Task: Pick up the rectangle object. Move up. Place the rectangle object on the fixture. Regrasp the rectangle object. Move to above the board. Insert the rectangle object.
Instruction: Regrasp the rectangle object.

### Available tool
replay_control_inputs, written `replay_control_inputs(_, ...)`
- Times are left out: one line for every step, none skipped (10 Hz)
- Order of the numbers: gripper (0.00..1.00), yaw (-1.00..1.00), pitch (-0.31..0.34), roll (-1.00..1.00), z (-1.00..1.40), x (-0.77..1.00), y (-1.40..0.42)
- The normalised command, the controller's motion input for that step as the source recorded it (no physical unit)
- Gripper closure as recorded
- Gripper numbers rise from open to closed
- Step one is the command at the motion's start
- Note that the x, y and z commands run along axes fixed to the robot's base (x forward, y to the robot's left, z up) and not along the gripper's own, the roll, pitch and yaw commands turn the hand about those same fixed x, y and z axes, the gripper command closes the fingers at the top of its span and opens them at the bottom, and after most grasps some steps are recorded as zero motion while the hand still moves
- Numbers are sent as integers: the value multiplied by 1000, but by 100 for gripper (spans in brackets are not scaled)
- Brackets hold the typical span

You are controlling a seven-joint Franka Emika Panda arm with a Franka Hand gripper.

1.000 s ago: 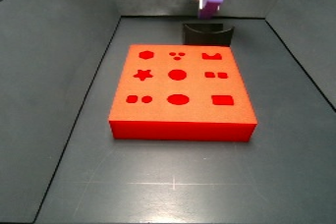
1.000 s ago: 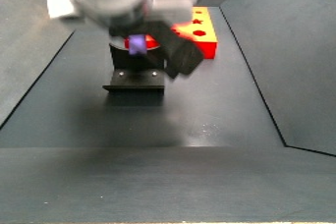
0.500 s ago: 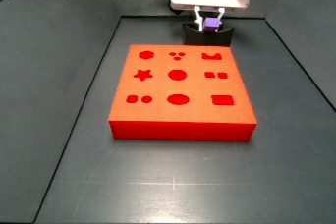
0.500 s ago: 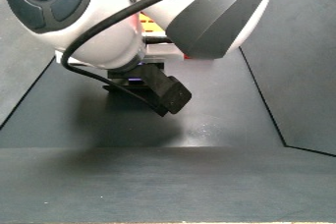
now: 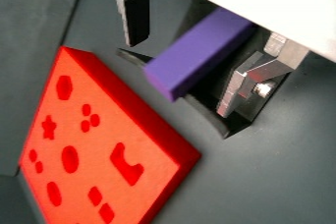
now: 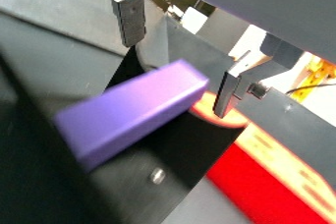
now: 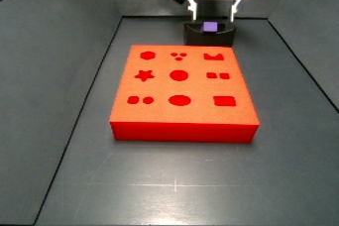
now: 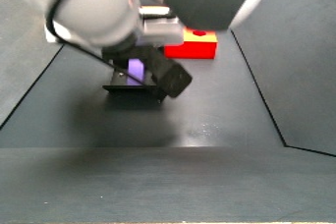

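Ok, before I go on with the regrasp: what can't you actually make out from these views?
- Not whether the end effector grips the rectangle object: both wrist views show gaps beside the fingers, so it does not.
- The fixture: in a side view the arm covers most of it; in another it is small, just below the end effector.
- Whether the block sits flush on the fixture: blurred in a wrist view.
- The board: mostly hidden by the arm there.
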Motion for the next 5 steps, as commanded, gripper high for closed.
replay_control_inputs(0, 39, 24, 25, 1000, -40, 1)
replay_control_inputs(0, 33, 42, 23, 891, -41, 3)
replay_control_inputs(0, 21, 58, 25, 640, -31, 6)
replay_control_inputs(0, 10, 68, 25, 447, -29, 7)
replay_control_inputs(0, -1, 73, 31, 255, -26, 8)
